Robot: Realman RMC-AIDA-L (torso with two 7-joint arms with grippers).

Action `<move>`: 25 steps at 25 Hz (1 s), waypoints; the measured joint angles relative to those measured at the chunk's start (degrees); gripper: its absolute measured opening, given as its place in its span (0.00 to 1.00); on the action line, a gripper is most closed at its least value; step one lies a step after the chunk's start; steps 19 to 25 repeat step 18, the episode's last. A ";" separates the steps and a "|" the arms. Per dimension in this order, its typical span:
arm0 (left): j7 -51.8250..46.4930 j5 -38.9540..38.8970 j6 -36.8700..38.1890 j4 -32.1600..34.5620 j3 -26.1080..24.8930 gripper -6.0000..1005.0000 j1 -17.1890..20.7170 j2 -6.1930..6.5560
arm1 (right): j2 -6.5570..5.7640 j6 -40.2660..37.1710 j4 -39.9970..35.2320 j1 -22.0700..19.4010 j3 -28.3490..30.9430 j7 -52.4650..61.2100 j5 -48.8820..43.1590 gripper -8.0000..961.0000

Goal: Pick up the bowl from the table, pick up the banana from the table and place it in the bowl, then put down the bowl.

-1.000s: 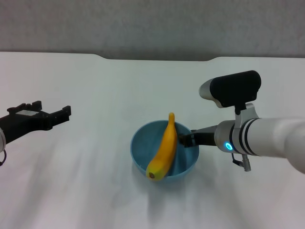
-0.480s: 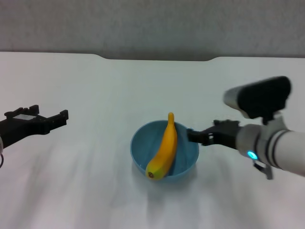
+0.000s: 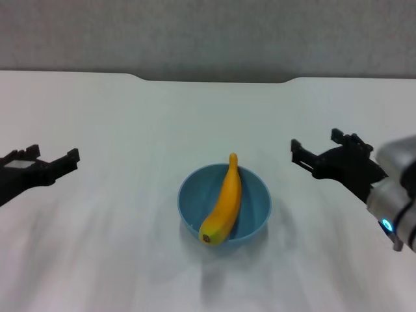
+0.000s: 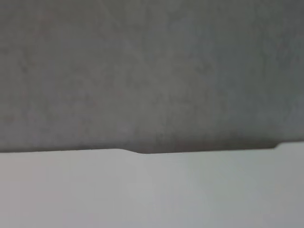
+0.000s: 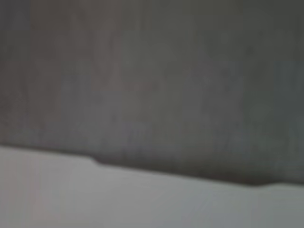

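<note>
The light-blue bowl (image 3: 255, 201) stands on the white table (image 3: 130, 117) near the middle front. The yellow banana (image 3: 227, 195) lies in the bowl, its stem tip leaning on the far rim and its dark end over the near rim. My right gripper (image 3: 316, 140) is open and empty, hovering to the right of the bowl, apart from it. My left gripper (image 3: 53, 153) is open and empty at the far left, well away from the bowl. Neither wrist view shows the bowl, the banana or any fingers.
The table's far edge has a shallow notch (image 3: 214, 80), with a grey wall behind it. The left wrist view shows the table (image 4: 152, 190) and that wall, and so does the right wrist view (image 5: 142, 199).
My right gripper let go of the bowl's right rim and drew back to the right. My left gripper moved a little farther left. The bowl and banana stayed put.
</note>
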 joint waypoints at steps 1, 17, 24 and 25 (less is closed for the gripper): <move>4.28 -4.40 -0.08 1.59 0.00 0.89 -0.06 0.00 | 0.04 3.74 -2.53 0.21 -0.32 0.35 0.04 0.94; 67.10 -69.64 -31.09 44.04 0.85 0.89 -8.95 -0.23 | 0.41 27.44 -26.25 5.64 -3.86 7.43 0.42 0.94; 67.01 -70.90 -31.50 46.29 0.85 0.89 -10.05 -0.23 | 0.56 30.75 -28.93 6.44 -4.56 8.21 0.52 0.94; 67.01 -70.90 -31.50 46.29 0.85 0.89 -10.05 -0.23 | 0.56 30.75 -28.93 6.44 -4.56 8.21 0.52 0.94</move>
